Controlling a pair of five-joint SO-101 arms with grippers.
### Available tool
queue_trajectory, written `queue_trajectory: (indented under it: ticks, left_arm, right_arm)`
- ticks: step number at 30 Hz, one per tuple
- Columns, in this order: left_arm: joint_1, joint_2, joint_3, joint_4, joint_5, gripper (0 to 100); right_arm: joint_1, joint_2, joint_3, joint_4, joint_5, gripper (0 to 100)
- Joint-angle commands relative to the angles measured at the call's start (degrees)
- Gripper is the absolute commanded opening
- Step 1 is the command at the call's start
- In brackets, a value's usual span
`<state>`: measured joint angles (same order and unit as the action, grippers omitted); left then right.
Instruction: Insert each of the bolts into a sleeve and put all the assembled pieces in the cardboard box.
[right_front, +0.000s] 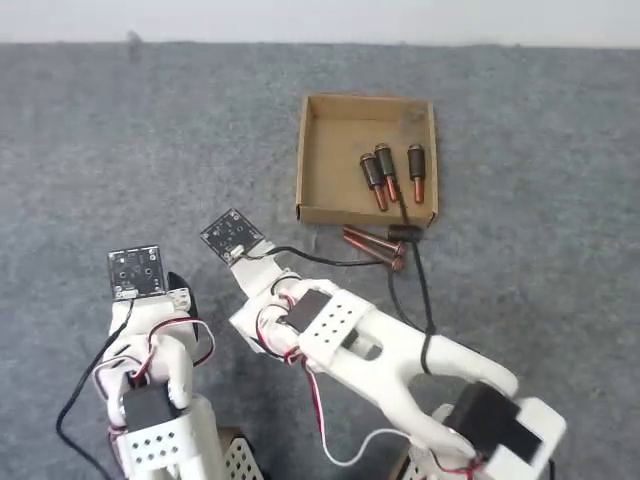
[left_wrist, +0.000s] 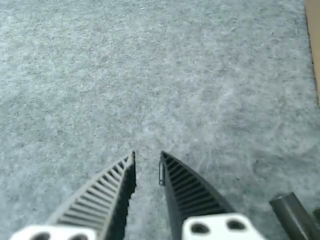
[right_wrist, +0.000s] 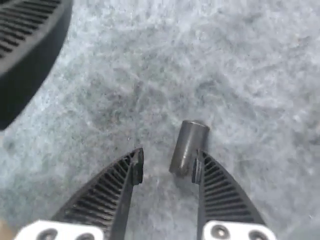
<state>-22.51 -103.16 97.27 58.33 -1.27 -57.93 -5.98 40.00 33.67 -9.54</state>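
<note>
Taking 12 o'clock as straight away from the arm bases in the high view, the left gripper (left_wrist: 147, 156) hangs nearest, over bare grey carpet (left_wrist: 150, 65). Its fingers are parted by a narrow gap and hold nothing.

The right arm's wrist sits at about 2 o'clock from the left one. The right gripper (right_wrist: 167, 154) is partly open and low over the carpet. A dark sleeve (right_wrist: 190, 145) lies flat between its fingertips, just beside one finger and well clear of the other, and it is not gripped.

At about 3 o'clock from that wrist, two bare copper-coloured bolts (right_front: 370, 242) lie side by side on the carpet, just outside the near wall of the cardboard box (right_front: 300, 160). A small dark piece (right_front: 403, 233) lies by the bolts' far ends. It may be a second sleeve, but I cannot tell.

The box is at about 2 o'clock, and three assembled pieces (right_front: 385, 175) already lie in it.

I judge that the step in hand is picking up a sleeve for the fourth of five pieces. The sleeve sits off-centre, so the right gripper should shift sideways to centre it and then close across its barrel. After that, a bolt has to be fetched and lined up with the bore.
</note>
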Motion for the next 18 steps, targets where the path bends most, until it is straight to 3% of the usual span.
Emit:
queue_trajectory:
  ticks: [1, 5, 18]
  left_arm:
    - [-0.4, -1.2, -0.8, -1.8, 0.0, 8]
    - [-0.4, -1.2, -0.8, -1.8, 0.0, 8]
    - [-0.3, -1.2, -0.8, -1.8, 0.0, 8]
  right_arm:
    - [-0.5, 2.2, -0.6, -3.4, -0.4, 14.4]
    - [-0.5, 5.4, -1.2, -5.4, -0.4, 14.4]
    - [1.8, 17.0, -15.8, 4.9, -0.5, 14.4]
